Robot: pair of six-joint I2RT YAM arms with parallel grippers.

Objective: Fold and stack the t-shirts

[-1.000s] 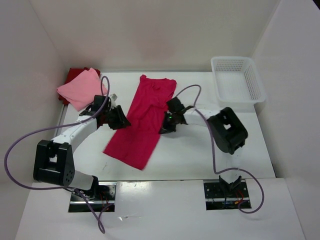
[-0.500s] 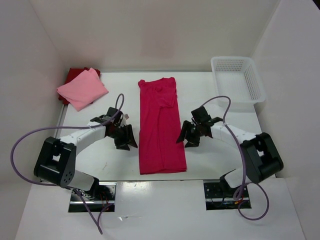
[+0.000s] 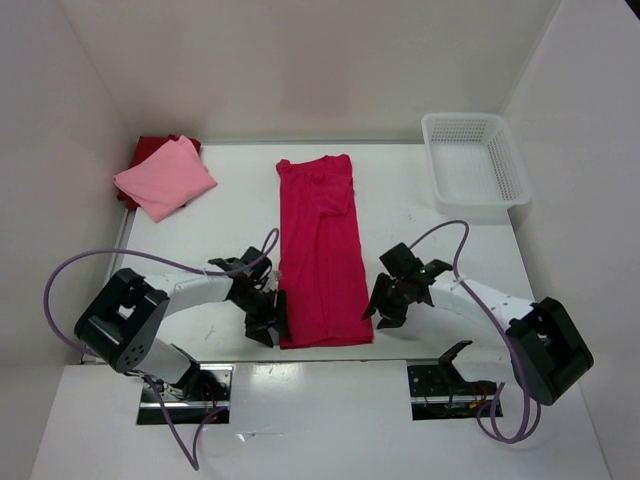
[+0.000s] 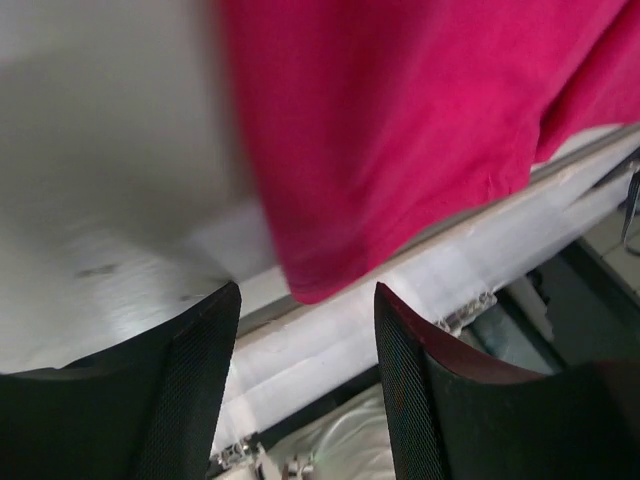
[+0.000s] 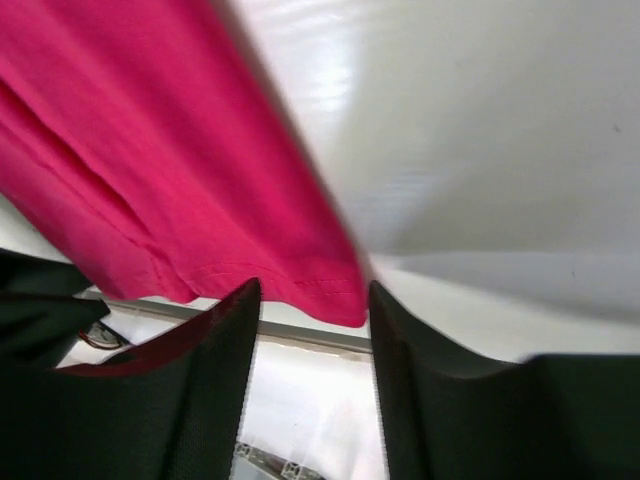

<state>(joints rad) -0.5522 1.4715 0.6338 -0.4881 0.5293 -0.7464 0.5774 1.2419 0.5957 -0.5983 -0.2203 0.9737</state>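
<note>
The bright crimson-pink t-shirt (image 3: 320,250) lies flat as a long narrow strip down the table's middle. My left gripper (image 3: 272,318) sits open at its near left corner, and my right gripper (image 3: 385,300) is open at its near right corner. In the left wrist view the shirt (image 4: 400,100) ends in a corner just ahead of the open gripper (image 4: 307,290). The right wrist view shows the hem (image 5: 150,150) reaching the gap of the open gripper (image 5: 313,290). A folded light pink t-shirt (image 3: 165,178) rests on the dark red t-shirt (image 3: 150,148) at the back left.
A white mesh basket (image 3: 475,160) stands at the back right. The table's near edge (image 3: 400,352) runs just below the crimson shirt's hem and both grippers. White walls close in the left, back and right sides.
A second ago the crimson shirt lay slanted with both grippers at its sides. It now lies straight, and both arms have slid toward the near edge to its hem corners. The right gripper has opened.
</note>
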